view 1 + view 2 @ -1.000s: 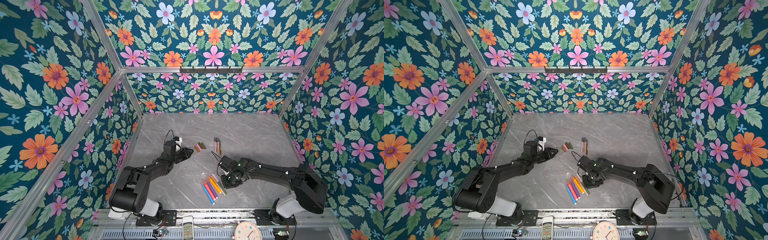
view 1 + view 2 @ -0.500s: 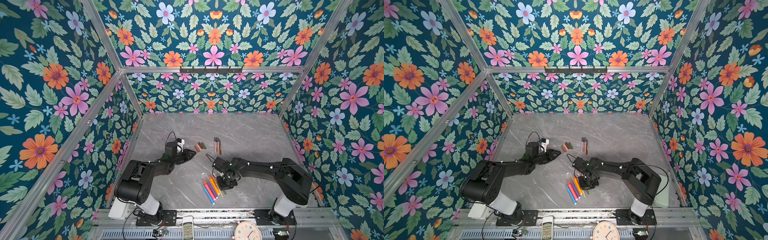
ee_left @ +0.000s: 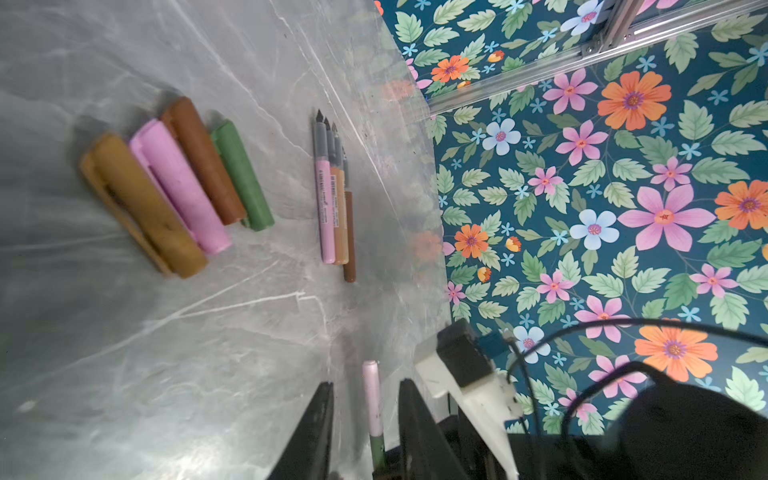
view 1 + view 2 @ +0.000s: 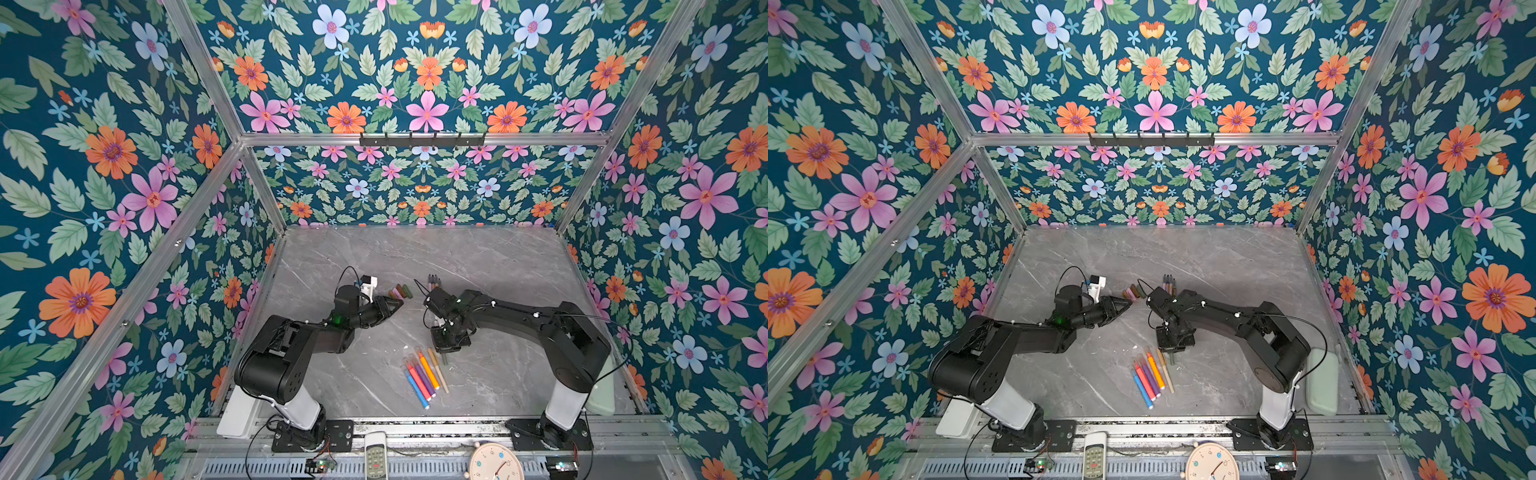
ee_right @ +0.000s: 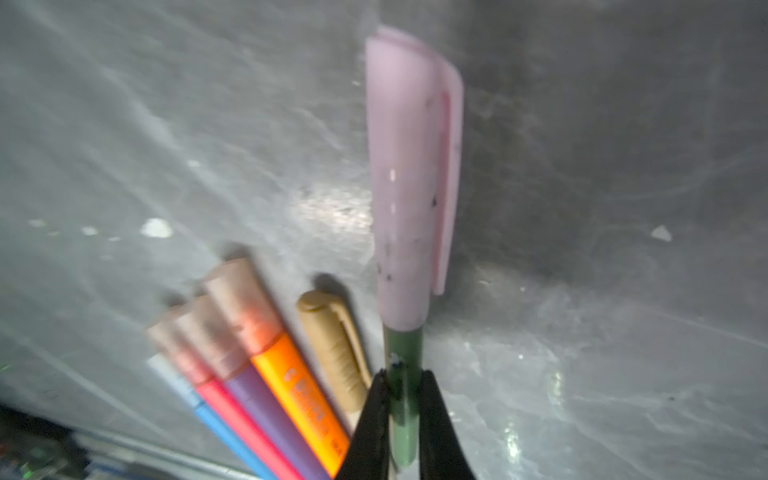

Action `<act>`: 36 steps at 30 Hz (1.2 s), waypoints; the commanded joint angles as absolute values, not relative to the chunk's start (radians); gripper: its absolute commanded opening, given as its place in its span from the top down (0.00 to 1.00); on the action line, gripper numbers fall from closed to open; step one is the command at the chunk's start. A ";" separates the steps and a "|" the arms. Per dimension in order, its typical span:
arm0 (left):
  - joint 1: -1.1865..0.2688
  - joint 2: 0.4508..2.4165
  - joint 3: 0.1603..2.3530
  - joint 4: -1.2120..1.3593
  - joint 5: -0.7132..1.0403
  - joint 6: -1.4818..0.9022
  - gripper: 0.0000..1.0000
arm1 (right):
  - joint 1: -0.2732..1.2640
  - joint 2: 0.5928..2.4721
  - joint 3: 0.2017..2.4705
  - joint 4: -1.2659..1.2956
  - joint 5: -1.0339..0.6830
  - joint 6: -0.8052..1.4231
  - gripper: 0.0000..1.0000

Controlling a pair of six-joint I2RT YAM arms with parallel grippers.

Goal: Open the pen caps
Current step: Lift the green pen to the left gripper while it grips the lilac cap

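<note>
My right gripper (image 5: 404,376) is shut on a green pen (image 5: 403,345) whose pink pen cap (image 5: 407,178) is still on; in both top views it (image 4: 444,353) points down at the table's front middle. My left gripper (image 3: 366,384) stands open with nothing in it, near several loose pen caps (image 3: 178,187), tan, pink, brown and green, seen in a top view (image 4: 400,291). Four uncapped pens (image 3: 332,195) lie beyond them. Several capped pens (image 4: 424,374) lie beside the right gripper, blue, red, purple, orange and beige (image 5: 332,345).
A remote (image 4: 376,457) and a clock (image 4: 494,463) sit on the front rail. A pale green object (image 4: 600,390) stands by the right arm's base. Floral walls (image 4: 124,208) close in the grey marble table (image 4: 498,266) on three sides.
My right gripper's jaws have closed on the green pen and its wrist has moved a little toward the table's far side. The left arm has barely shifted.
</note>
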State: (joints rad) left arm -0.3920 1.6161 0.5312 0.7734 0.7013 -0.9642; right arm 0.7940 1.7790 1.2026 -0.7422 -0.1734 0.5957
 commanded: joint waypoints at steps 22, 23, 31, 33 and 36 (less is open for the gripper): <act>-0.599 1.619 0.635 0.683 0.610 -1.007 0.67 | 0.758 1.649 1.242 -0.679 -0.349 0.570 0.90; -0.602 1.618 0.636 0.690 0.609 -1.013 0.67 | 0.755 1.684 1.243 -0.681 -0.348 0.571 0.90; -0.606 1.597 0.655 0.669 0.603 -1.015 0.67 | 0.735 1.689 1.247 -0.715 -0.262 0.589 0.90; -0.609 1.607 0.660 0.670 0.612 -1.015 0.67 | 0.736 1.690 1.249 -0.694 -0.301 0.579 0.90; -0.615 1.618 0.668 0.671 0.614 -1.020 0.67 | 0.735 1.681 1.250 -0.667 -0.338 0.574 0.90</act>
State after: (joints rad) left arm -0.6102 1.6131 0.6594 0.6544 0.6041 -1.0180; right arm 0.7338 1.6875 1.2427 -0.6857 -0.3073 0.5907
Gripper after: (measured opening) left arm 0.332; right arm 0.113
